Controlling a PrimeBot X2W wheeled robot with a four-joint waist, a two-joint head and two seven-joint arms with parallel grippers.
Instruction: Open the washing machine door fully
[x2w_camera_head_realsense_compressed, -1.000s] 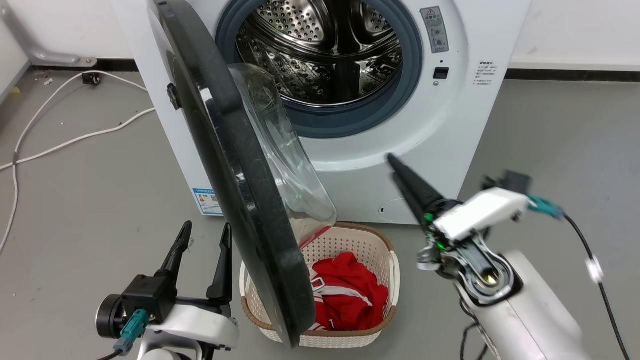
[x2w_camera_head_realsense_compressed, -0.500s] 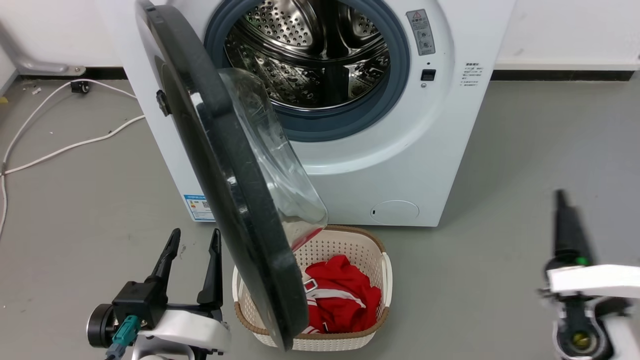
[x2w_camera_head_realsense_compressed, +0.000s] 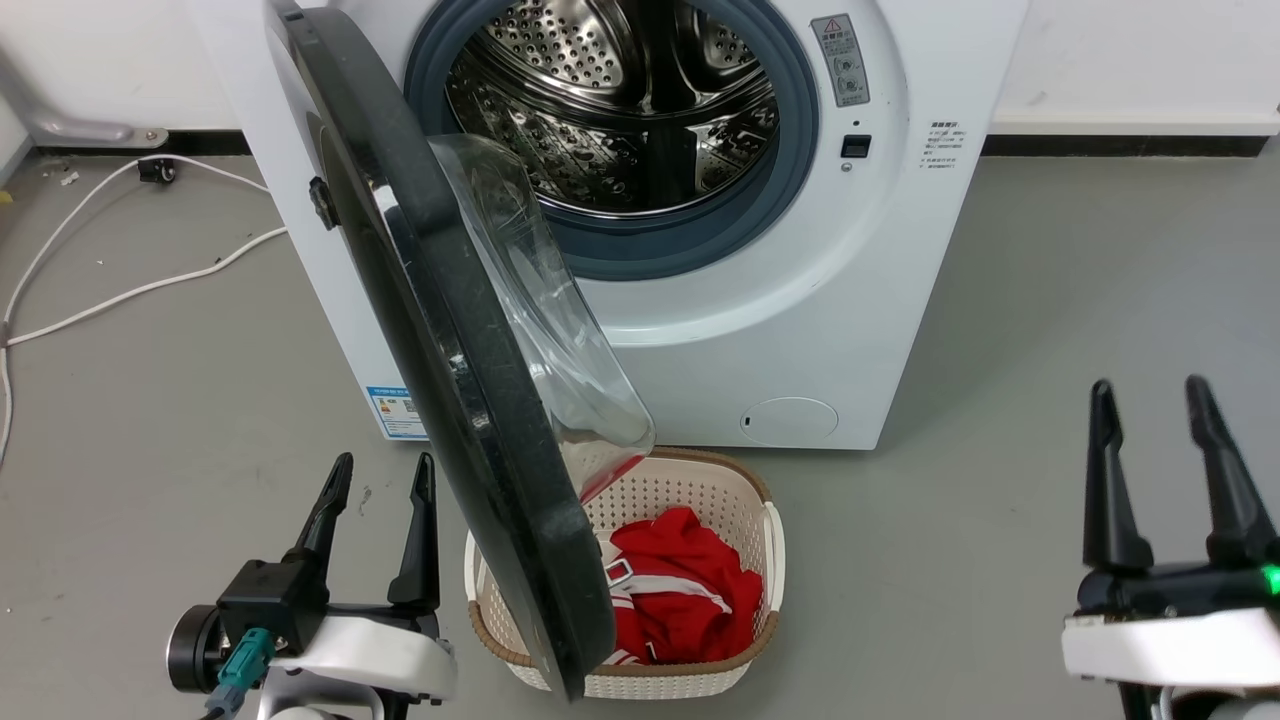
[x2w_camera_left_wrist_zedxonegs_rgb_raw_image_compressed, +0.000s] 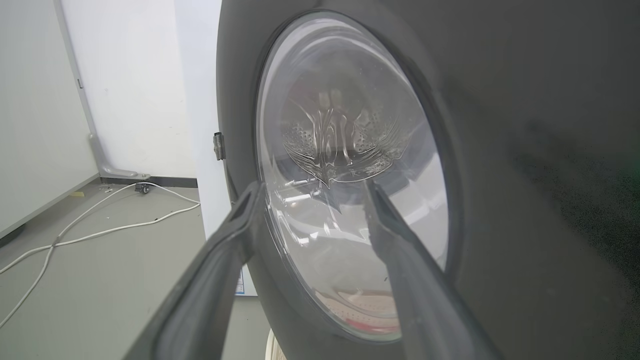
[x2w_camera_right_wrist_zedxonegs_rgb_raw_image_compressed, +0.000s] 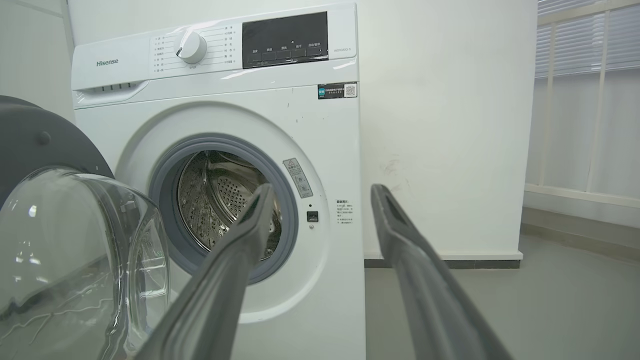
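Washing machine door (x2w_camera_head_realsense_compressed: 430, 330) stands swung well out from the front of the washing machine (x2w_camera_head_realsense_compressed: 800, 280), hinged on the machine's edge toward the robot's left, so that its black rim is seen nearly edge-on in the head view. Its clear glass bowl (x2w_camera_head_realsense_compressed: 540, 300) bulges toward the machine's opening, where the perforated steel drum (x2w_camera_head_realsense_compressed: 620, 90) and the grey-blue rubber ring (x2w_camera_head_realsense_compressed: 700, 240) lie uncovered. The lower edge of the washing machine door hangs over a cream perforated basket (x2w_camera_head_realsense_compressed: 770, 540) that sits on the grey floor (x2w_camera_head_realsense_compressed: 1050, 300) just in front of the machine, below its round cap (x2w_camera_head_realsense_compressed: 790, 420); a red garment (x2w_camera_head_realsense_compressed: 690, 580) lies inside it.

In front of the machine, on the outer side of the door, the left gripper (x2w_camera_head_realsense_compressed: 385, 462) hovers with its two dark fingers spread and nothing between them. In the left wrist view that gripper (x2w_camera_left_wrist_zedxonegs_rgb_raw_image_compressed: 312, 185) points at the door's outer face (x2w_camera_left_wrist_zedxonegs_rgb_raw_image_compressed: 500, 150), near it, though contact cannot be judged. The right gripper (x2w_camera_head_realsense_compressed: 1148, 385) hangs well apart from the machine, off its other front corner, fingers likewise spread and empty; in the right wrist view it (x2w_camera_right_wrist_zedxonegs_rgb_raw_image_compressed: 324, 187) faces the machine's front (x2w_camera_right_wrist_zedxonegs_rgb_raw_image_compressed: 325, 150). A white cable (x2w_camera_head_realsense_compressed: 130, 290) trails across the floor beside the machine's hinge side
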